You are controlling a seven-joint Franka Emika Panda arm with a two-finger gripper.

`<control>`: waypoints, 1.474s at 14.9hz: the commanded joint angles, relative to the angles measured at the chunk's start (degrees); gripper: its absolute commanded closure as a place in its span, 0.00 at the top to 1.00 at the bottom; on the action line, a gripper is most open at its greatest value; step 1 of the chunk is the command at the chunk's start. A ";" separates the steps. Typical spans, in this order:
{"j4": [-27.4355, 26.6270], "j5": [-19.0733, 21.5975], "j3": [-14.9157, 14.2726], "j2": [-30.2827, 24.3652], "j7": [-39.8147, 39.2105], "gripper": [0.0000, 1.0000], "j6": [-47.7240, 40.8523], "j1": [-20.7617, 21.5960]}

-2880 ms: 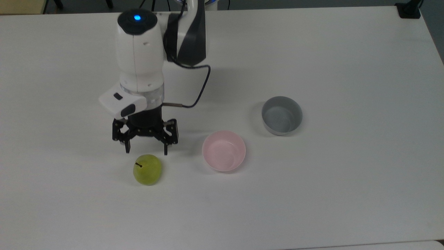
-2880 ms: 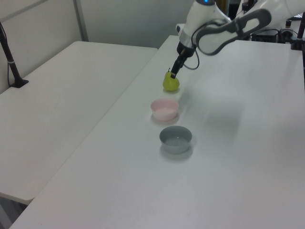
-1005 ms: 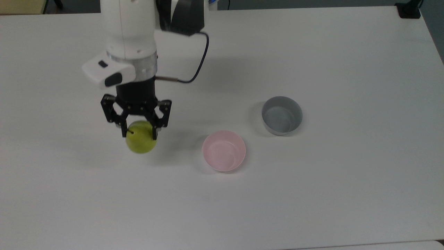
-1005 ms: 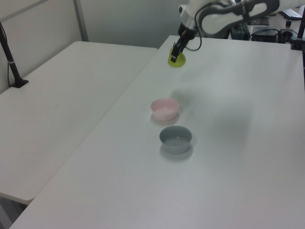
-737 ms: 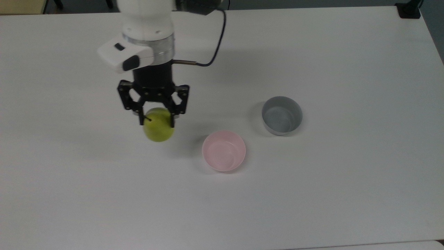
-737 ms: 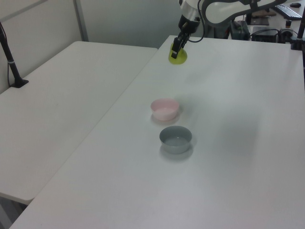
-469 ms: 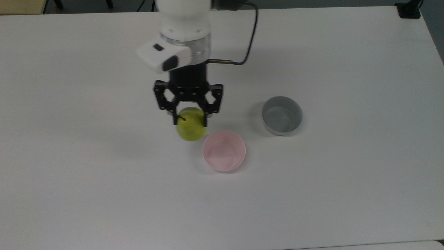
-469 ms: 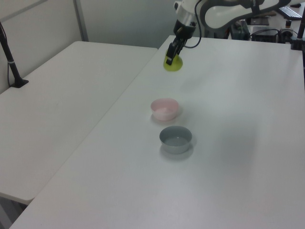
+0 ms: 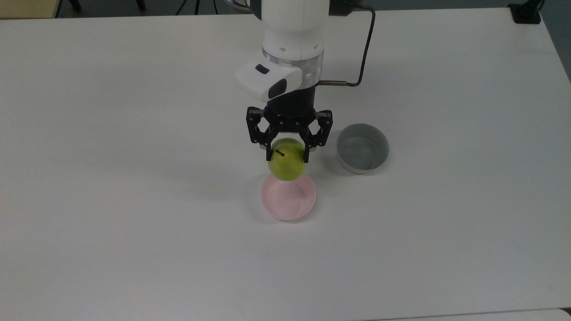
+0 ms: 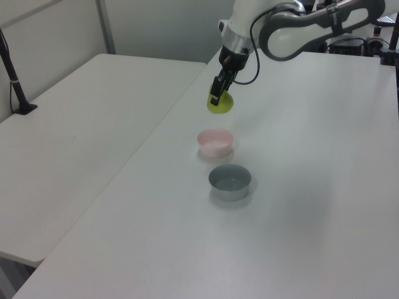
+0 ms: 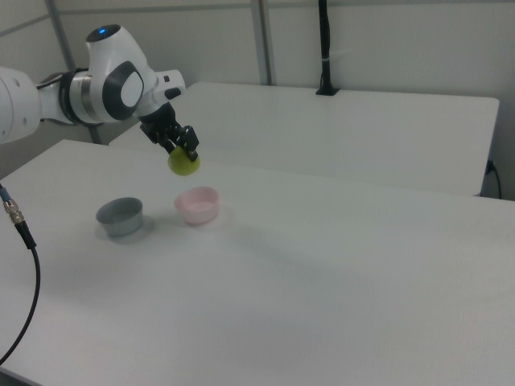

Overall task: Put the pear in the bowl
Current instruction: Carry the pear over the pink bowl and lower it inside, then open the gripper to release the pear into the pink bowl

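White tabletop [image 9: 134, 223] lay wide and bare around me, its edges well away. My gripper [image 9: 287, 156] held the small yellow-green pear [image 9: 287, 166] clamped between both fingers, raised over the pale pink bowl's [image 9: 288, 200] far rim; half a second earlier it hung beside the bowl. A grey straight-sided bowl [image 9: 362, 148] stood near.

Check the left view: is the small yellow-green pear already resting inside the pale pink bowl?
No: the yellow-green pear hangs in the gripper, clear above the pale pink bowl.
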 commanded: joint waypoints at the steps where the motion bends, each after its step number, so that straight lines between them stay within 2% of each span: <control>1: -3.41 -4.26 -0.59 2.00 5.51 0.43 7.91 1.41; 3: -3.77 -5.58 -0.59 3.40 6.56 0.43 8.63 1.50; 12: -3.94 -6.29 -0.59 7.89 7.10 0.43 13.29 1.50; 17: -3.86 -6.29 -0.59 8.85 7.01 0.48 13.29 1.41; 18: -3.94 -6.38 -0.68 8.94 7.01 0.54 13.29 1.41; 20: -3.94 -6.81 -0.59 8.94 7.01 0.57 13.29 1.41; 22: -3.94 -6.82 -0.60 9.03 7.01 0.68 13.20 1.41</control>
